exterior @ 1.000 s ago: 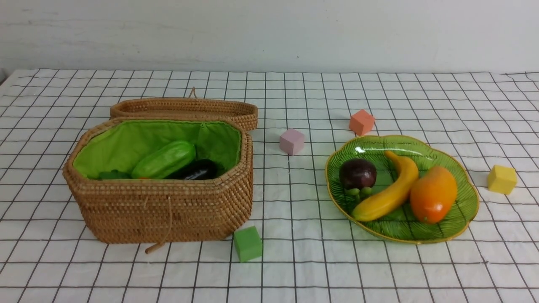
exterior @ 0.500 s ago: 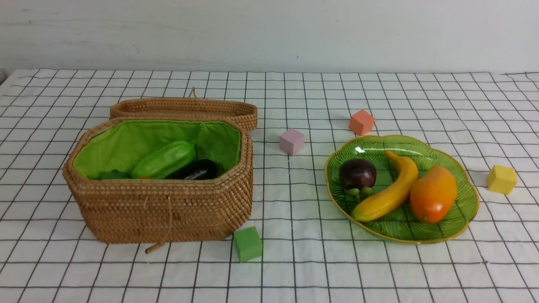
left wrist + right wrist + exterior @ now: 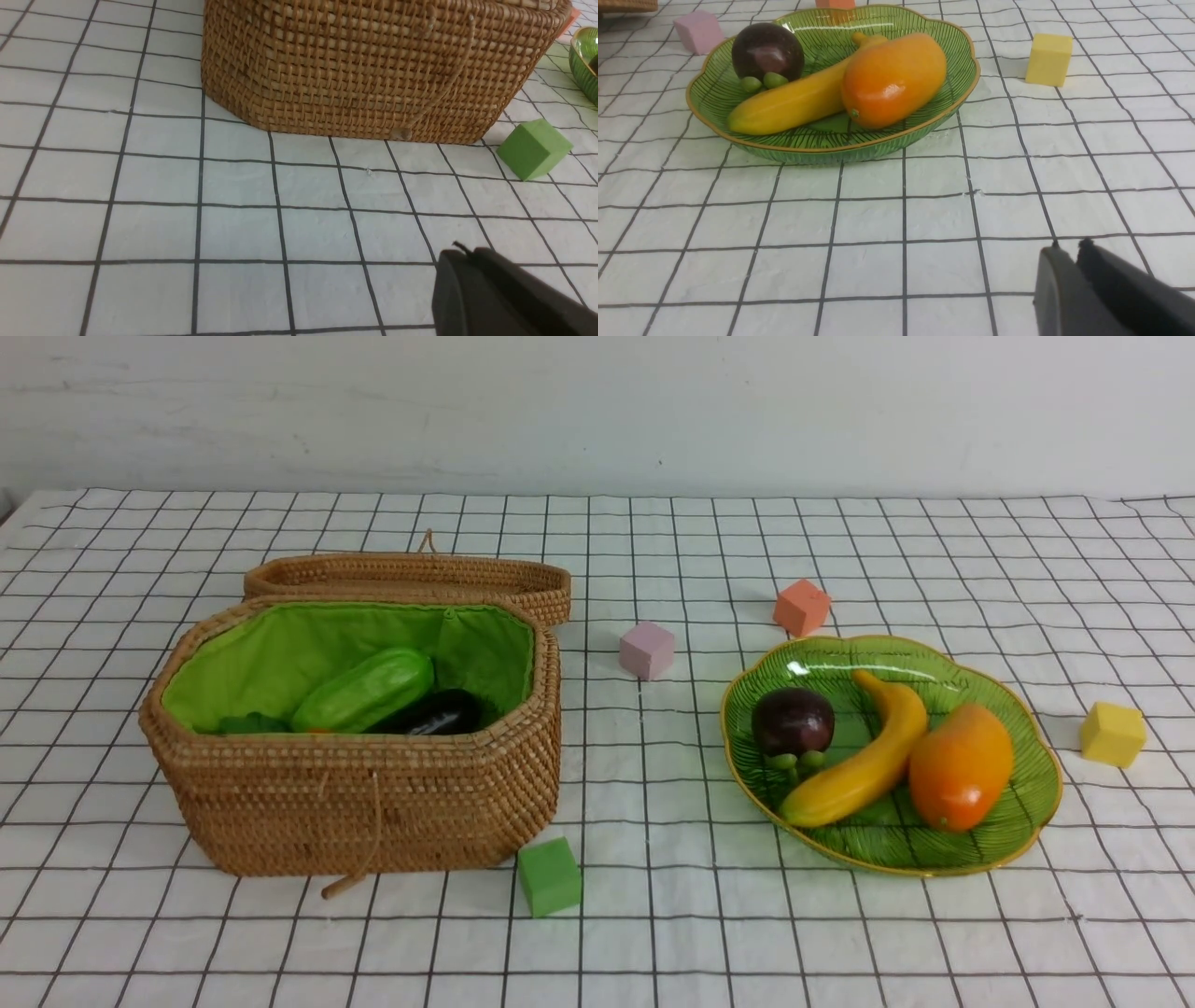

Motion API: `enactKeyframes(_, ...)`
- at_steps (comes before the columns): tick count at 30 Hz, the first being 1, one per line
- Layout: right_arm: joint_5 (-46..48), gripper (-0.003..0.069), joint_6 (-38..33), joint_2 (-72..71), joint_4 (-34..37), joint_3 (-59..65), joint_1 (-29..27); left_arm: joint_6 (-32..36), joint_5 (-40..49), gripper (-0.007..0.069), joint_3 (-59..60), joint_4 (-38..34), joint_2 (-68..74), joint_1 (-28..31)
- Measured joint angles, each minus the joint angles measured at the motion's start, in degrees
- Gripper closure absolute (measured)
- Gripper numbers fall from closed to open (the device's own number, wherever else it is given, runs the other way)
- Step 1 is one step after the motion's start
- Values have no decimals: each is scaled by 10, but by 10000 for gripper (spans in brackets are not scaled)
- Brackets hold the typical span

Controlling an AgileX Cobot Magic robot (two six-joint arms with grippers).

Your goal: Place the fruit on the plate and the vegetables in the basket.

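The green glass plate [image 3: 1036,803] on the right holds the fruit: mango [image 3: 962,765], banana [image 3: 864,761] and mangosteen [image 3: 794,721]. On the left the wicker basket [image 3: 364,803] stands with its lid [image 3: 411,577] folded back. Inside it lie the light green gourd [image 3: 364,691], the dark eggplant [image 3: 439,712] and the carrot's green leaves [image 3: 250,723]. Neither arm shows in the front view. My left gripper [image 3: 460,252] is shut and empty, low over the cloth in front of the basket [image 3: 373,70]. My right gripper [image 3: 1066,247] is shut and empty, well short of the plate [image 3: 831,149].
Foam cubes lie loose on the checked cloth: a green cube [image 3: 549,875] by the basket's front corner, a pink cube [image 3: 646,650] between basket and plate, an orange cube [image 3: 801,607] behind the plate, a yellow cube [image 3: 1112,734] to its right.
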Motion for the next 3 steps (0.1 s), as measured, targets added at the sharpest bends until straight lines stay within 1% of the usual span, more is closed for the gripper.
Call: enactKeyframes(3,0,580,0,0,0,0,0,0,0,637,0,0,0,0)
